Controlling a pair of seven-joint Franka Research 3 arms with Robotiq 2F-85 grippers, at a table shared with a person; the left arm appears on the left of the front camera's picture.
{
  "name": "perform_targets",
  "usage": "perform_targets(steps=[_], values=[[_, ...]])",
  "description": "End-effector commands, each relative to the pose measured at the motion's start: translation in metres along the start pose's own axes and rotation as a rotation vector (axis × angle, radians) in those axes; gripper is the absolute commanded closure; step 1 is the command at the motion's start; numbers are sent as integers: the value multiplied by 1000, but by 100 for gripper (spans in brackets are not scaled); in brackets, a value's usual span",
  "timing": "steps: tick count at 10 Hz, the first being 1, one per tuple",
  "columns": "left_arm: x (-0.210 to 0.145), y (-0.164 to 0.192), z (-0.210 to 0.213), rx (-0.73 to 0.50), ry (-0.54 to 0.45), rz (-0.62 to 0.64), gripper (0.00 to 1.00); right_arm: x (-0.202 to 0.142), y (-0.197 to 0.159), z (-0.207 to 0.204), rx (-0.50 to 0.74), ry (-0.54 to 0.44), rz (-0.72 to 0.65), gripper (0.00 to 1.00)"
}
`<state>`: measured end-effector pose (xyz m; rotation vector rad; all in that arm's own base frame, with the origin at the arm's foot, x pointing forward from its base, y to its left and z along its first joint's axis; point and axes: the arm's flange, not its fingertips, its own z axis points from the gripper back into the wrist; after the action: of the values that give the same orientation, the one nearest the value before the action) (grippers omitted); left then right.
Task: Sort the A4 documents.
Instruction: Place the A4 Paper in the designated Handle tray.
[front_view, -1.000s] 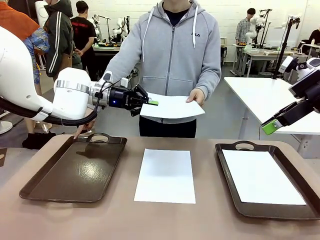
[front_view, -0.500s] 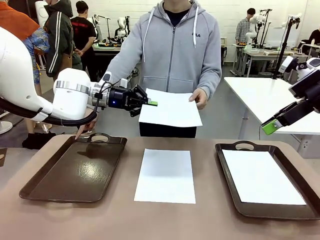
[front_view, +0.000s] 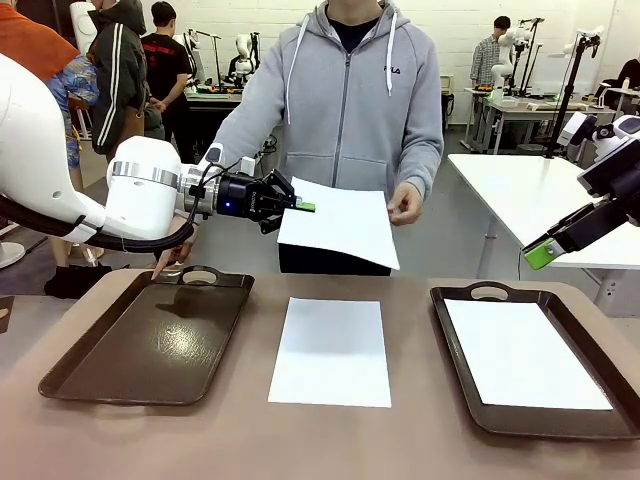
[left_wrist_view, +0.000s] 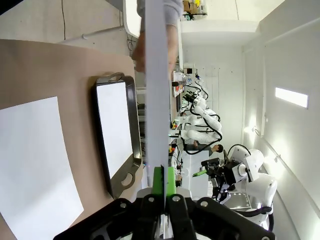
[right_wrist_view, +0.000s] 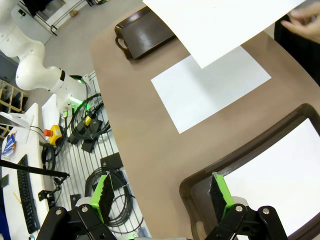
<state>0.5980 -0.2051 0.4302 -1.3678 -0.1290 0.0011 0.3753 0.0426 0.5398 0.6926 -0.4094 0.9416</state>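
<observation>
The left gripper (front_view: 303, 206), black with green pads (left_wrist_view: 158, 179), is clamped on the left edge of a thin white rectangular paper sheet (front_view: 340, 225). It holds that sheet in the air, above and beyond the far edge of a second white paper sheet (front_view: 330, 350) that lies flat on the middle of the matt brown table (front_view: 320, 440). The left wrist view looks along the held sheet (left_wrist_view: 157, 75) edge-on. The held sheet slopes down toward its front right corner. A person's hand (front_view: 405, 203) is just beside its far right edge, and whether it touches the paper cannot be told. The person, in a grey zip hooded jacket (front_view: 350, 100), stands beyond the middle sheet and rests the fingers of the other hand (front_view: 165, 262) on the far edge of the left tray. The right gripper (front_view: 545, 252) hangs well to the right of the middle sheet and above table height. Its jaws are spread wide with nothing between them in the right wrist view (right_wrist_view: 162, 195). Right of the middle sheet sits a dark brown rectangular tray with a handle (front_view: 488, 291), with a third white sheet (front_view: 520, 355) lying flat inside it. Left of the middle sheet sits a matching glossy dark brown tray (front_view: 150, 340). Far beyond and to the right of the middle sheet stands a white table (front_view: 520, 190) on a grey floor. Other people stand by work benches along a white wall.
</observation>
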Motion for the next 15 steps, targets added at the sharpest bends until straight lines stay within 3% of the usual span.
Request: perform_targets(steps=[1, 3, 5, 6, 12, 15], values=[[0, -1, -1, 7, -7, 11, 100, -1, 0, -1, -5, 7, -4, 0], [0, 0, 0, 0, 0, 0, 99, -1, 0, -1, -5, 7, -4, 0], [-18, -15, 8, 178, 62, -125, 99, -1, 0, -1, -5, 7, -4, 0], [-27, -16, 24, 266, 77, -133, 99, -1, 0, -1, -5, 7, -4, 0], [-53, 21, 137, 432, 62, -128, 99, -1, 0, -1, -5, 7, -4, 0], [-55, 43, 177, 383, 135, -77, 99, -1, 0, -1, -5, 7, -4, 0]])
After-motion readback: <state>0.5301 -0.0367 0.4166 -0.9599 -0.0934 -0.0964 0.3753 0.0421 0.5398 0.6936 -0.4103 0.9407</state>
